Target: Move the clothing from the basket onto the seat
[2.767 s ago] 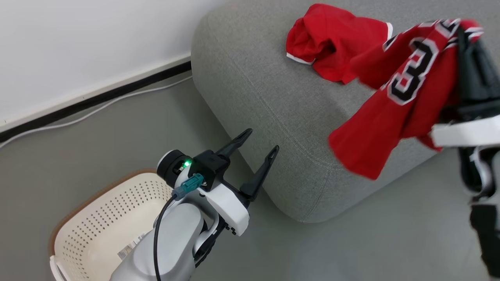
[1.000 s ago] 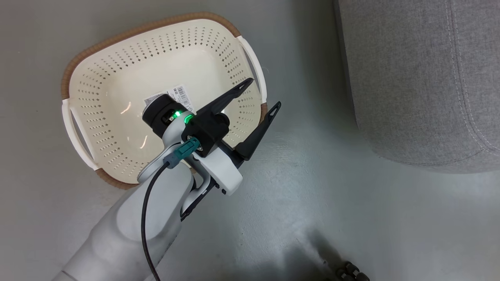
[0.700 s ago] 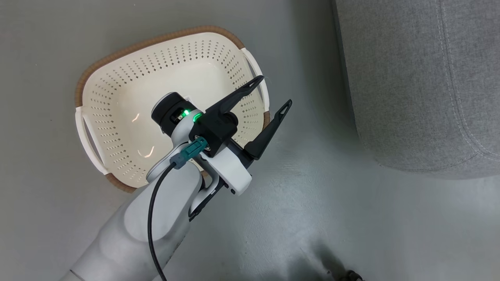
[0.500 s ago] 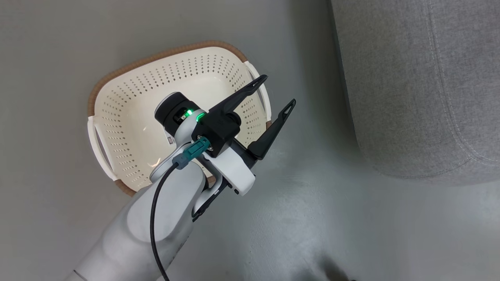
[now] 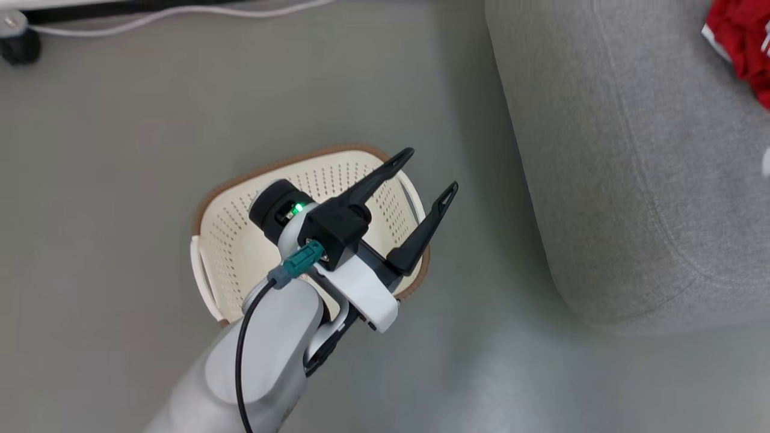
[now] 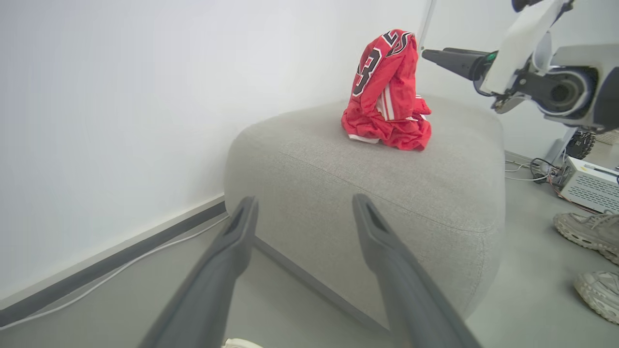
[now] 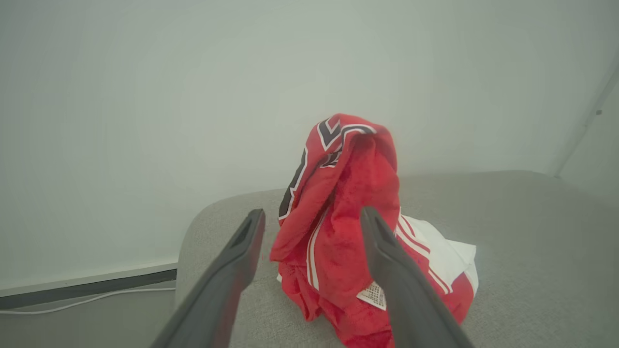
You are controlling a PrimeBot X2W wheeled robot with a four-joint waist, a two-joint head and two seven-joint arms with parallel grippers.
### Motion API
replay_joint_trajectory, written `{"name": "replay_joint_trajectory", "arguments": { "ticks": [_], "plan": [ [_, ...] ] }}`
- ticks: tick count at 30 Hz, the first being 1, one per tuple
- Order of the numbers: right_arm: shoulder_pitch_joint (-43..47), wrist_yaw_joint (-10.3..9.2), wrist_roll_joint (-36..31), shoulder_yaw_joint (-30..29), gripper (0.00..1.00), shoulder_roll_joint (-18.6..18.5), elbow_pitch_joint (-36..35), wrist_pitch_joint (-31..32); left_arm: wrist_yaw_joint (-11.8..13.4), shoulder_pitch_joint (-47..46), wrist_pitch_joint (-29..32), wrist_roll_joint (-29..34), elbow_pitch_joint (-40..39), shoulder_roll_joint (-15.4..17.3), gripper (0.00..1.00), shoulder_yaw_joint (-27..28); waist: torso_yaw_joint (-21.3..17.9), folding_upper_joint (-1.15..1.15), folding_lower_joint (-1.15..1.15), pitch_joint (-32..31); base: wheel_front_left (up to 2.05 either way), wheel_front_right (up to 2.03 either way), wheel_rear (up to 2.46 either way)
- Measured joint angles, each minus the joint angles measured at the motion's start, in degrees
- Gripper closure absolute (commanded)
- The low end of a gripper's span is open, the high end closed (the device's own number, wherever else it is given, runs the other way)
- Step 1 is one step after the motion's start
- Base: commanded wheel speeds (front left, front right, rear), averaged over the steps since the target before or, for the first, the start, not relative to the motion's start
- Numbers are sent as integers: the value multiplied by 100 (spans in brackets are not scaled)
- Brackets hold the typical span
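Observation:
The clothing [image 7: 338,193] is a red heap on the grey seat [image 7: 508,232], with the lettered jersey standing in a tall peak. My right gripper [image 7: 312,217] is open, its fingers clear of that peak, pointing toward it and not pinching it. In the left wrist view the clothing [image 6: 387,96] sits on the seat [image 6: 387,193], and one finger [image 6: 454,62] of the right gripper is level with its top. A red edge of clothing [image 5: 743,42] shows on the seat [image 5: 631,180]. The cream basket [image 5: 240,240] stands on the floor under my left gripper [image 5: 433,170], which is open and holds nothing. My left arm hides part of the basket's inside.
A white wall with a dark baseboard and a white cable [image 5: 180,9] runs behind the basket. A person's shoes [image 6: 585,232] and a white box [image 6: 590,186] with cables are on the floor right of the seat. Grey floor lies between basket and seat.
My right gripper has opened and let go of the jersey, which now rests on the seat. The head camera has swung, shifting the whole view. The left gripper stays open.

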Motion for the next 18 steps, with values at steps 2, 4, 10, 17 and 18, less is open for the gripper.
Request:
{"name": "replay_joint_trajectory", "arguments": {
  "ticks": [2, 4, 10, 17, 18],
  "plan": [
    [149, 0, 77, 185, 0, 0, 0, 0, 0, 114, 0, -33, -13, -31, 0, 9, 44, 0, 0, -198, 0, 0, 0],
    [288, 0, 158, 368, 0, -11, -2, 0, 0, 223, 1, -43, -29, -71, 0, 8, 95, 0, 0, -386, 0, 0, 0],
    [664, 0, 392, 904, 0, 1, -24, 0, 0, 506, 1, -92, -47, -109, 0, 96, 280, 0, 0, -900, 0, 0, 0],
    [1011, 0, 793, 1640, 0, 34, -176, 1, 0, 970, 1, -83, -9, -152, 0, 590, 498, 0, 0, -1428, 0, 0, 0],
    [1070, 0, 851, 1752, 0, 37, -199, 1, 0, 1027, 1, -66, 13, -159, 0, 689, 535, 0, 0, -1488, 0, 0, 0]
  ]
}}
